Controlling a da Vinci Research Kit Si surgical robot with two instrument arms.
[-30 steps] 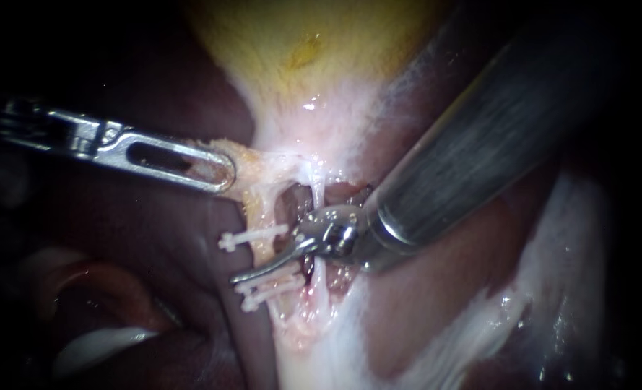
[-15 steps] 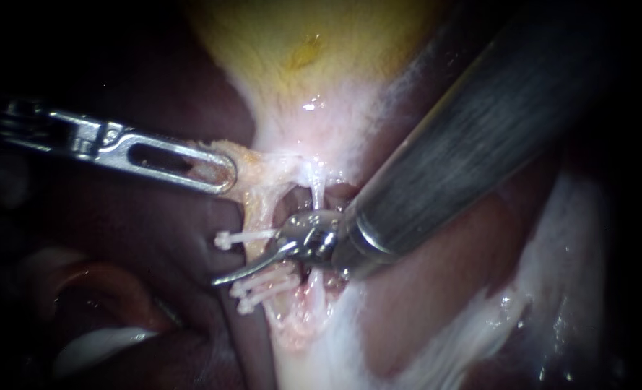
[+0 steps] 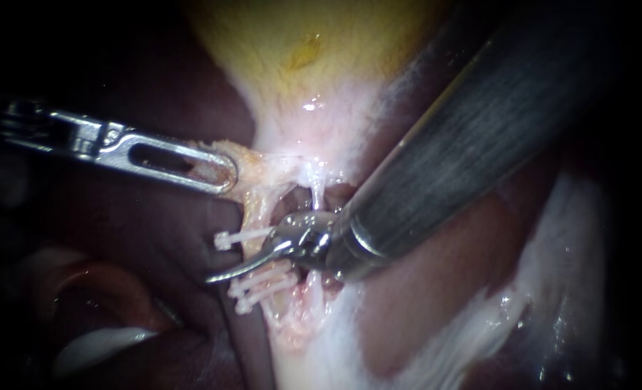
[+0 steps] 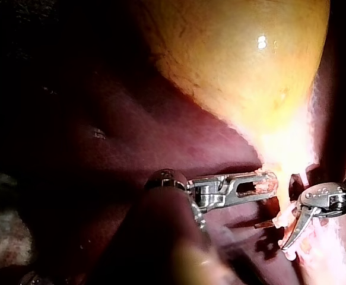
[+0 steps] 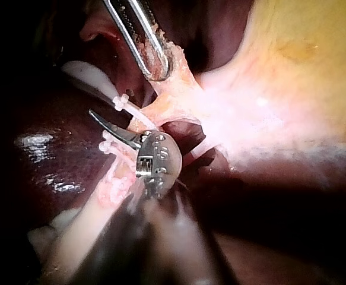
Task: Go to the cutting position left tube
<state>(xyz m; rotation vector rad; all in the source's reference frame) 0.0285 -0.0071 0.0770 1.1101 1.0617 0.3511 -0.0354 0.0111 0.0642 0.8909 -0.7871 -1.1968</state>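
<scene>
Steel-grey right instrument (image 3: pixel 219 274), curved blades open, lies across pale left tube (image 3: pixel 259 249); white clips (image 3: pixel 245 236) at 12 and 6 o'clock; slotted left instrument (image 3: pixel 218 172) grips yellowish tissue (image 3: pixel 256 170).

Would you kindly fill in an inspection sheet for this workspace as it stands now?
Surface: dark red-brown liver under the yellow rounded gallbladder.
Job's things: pale thin left tube carrying white plastic clips; thin whitish right tube beside it.
Clutter: nothing seen.
Instruments: silver left instrument, slotted jaws shut on pale tissue below the gallbladder; right instrument's curved metal tip crosses the left tube between clips.
Cables: nothing seen.
Surroundings: dark, nothing seen.
</scene>
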